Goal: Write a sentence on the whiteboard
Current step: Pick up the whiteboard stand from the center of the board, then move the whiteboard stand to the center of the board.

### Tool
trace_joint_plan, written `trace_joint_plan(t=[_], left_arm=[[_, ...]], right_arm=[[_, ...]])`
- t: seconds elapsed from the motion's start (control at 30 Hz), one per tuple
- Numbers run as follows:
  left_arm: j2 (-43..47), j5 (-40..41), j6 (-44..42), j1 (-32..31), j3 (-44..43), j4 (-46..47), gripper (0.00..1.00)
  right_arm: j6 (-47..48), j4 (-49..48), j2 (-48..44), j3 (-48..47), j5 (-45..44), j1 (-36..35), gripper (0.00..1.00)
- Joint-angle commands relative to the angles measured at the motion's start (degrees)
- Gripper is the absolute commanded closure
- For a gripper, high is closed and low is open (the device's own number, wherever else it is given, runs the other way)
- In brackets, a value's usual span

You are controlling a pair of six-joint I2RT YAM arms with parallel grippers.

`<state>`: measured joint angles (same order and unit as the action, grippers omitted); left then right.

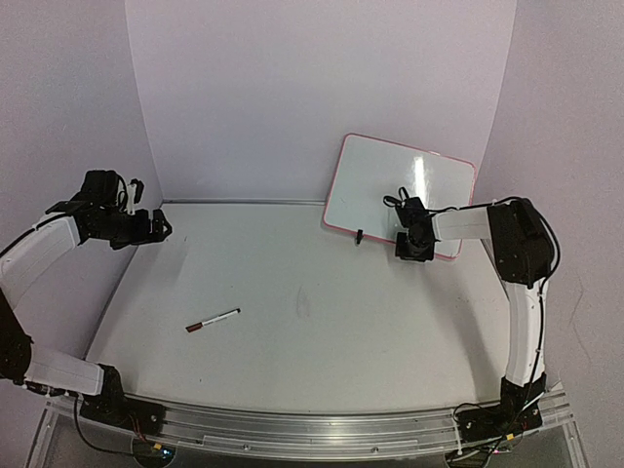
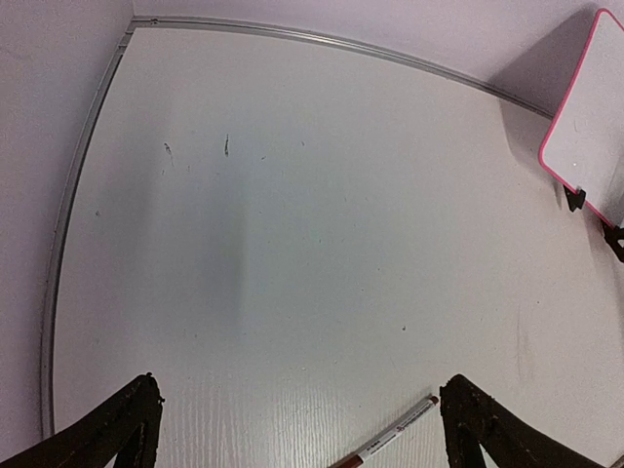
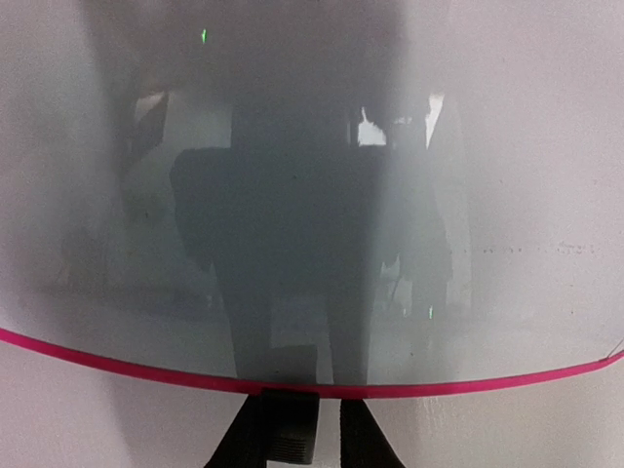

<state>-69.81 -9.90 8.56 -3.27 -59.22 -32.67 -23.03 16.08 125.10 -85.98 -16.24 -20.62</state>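
The whiteboard, glossy white with a thin pink-red frame, leans at the back right of the table. Its corner shows in the left wrist view, and it fills the right wrist view. My right gripper sits at its lower edge. There the right gripper has its fingers narrowly apart around a black clip foot; the left finger touches the foot and a small gap shows on the other side. My left gripper hangs wide open at the far left, holding nothing.
A white marker with a dark red cap lies on the table front left, and also shows low in the left wrist view. A second black clip foot stands under the board's left part. White walls enclose the table.
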Motion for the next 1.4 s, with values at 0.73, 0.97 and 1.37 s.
trace_joint_plan(t=[0.73,0.97,1.37], left_arm=[[-2.0,-1.8,-0.2,0.2,-1.7,0.7,0.00],[-2.3,-2.0,-0.2,0.2,-1.7,0.7,0.01],[-2.5,-1.5,-0.3,0.2,-1.6,0.7,0.00]], right_arm=[[3.2,-6.3,0.6,1.2,-1.2,-0.3,1.00],[5.9,-12.1,-5.2,10.1,-1.6,-2.7,1.00],[3.4,-15.6,-16.1,23.6,-4.1,-11.5,1.00]])
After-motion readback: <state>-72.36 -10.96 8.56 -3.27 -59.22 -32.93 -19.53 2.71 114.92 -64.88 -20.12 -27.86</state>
